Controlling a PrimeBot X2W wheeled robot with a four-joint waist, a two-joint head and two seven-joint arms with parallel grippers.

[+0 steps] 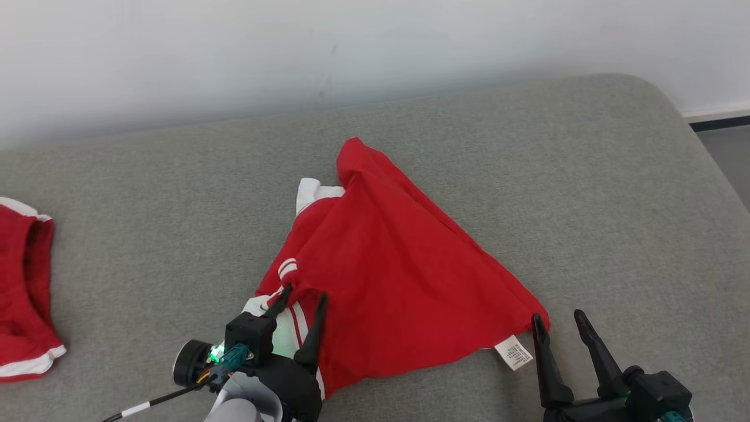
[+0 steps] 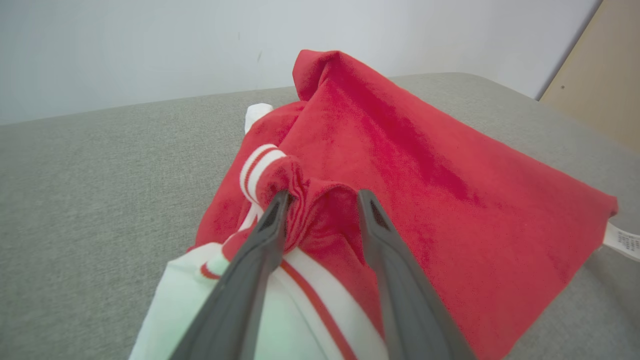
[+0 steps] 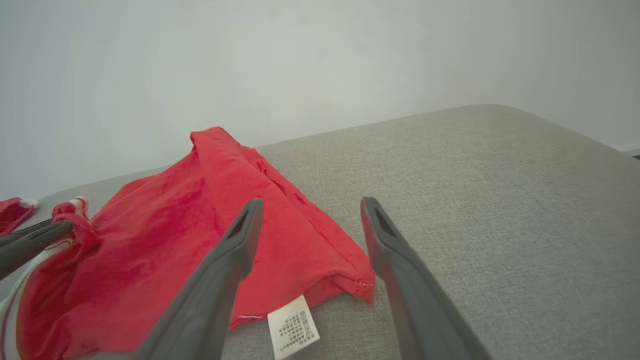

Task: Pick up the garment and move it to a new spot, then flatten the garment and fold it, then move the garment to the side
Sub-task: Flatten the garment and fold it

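Red w/ white trim: seeing garment (image 1: 387, 258) lying rumpled mid grey cushion (image 1: 146, 205), white care label (image 1: 514, 353) sticking out at near-R corner. Seeing L gripper (image 1: 304, 292) w/ fingers (image 2: 250, 280) standing apart, straddling bunched striped cuff (image 2: 257, 167) at garment's near-L edge, one finger touching cloth. Seeing R gripper (image 1: 557, 316) gaping wide, gripping nothing, standing just beside label corner. Noting 2nd red garment (image 1: 23, 293) lying well apart at far L.

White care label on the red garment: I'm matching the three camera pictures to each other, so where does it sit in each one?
Head view: white rectangular fabric care label low, right of centre, at the red cloth garment's near corner, beside the right end effector.
Left wrist view: at the right edge, below mid-height.
Right wrist view: bottom edge, just left of centre.
Shared landmark: the garment's raised peak.
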